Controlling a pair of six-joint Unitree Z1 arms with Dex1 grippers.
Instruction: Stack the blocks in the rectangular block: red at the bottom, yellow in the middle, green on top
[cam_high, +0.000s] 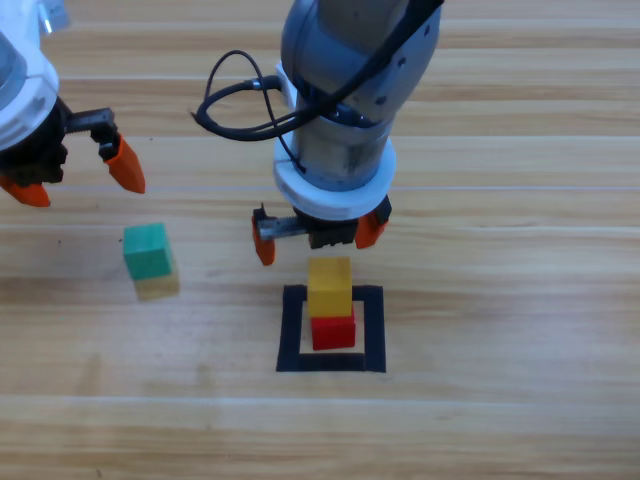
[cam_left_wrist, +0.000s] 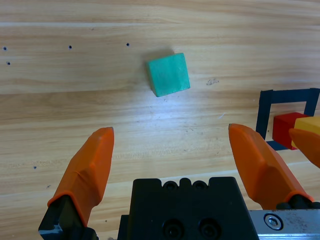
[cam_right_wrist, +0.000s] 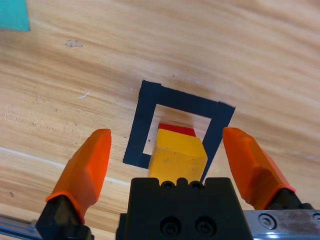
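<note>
Green cube (cam_high: 147, 250) lies alone on the bench, well to the left of the taped square (cam_high: 331, 366), just ahead of the left gripper (cam_high: 80, 175), whose jaws are spread and empty; that arm is plainly the nearer. The cube is teal, matte and square-edged, slightly askew to the wood grain. Inside the square, yellow cube (cam_high: 330, 286) sits on red cube (cam_high: 333, 331), the right gripper (cam_high: 315, 236) released above them.
</note>
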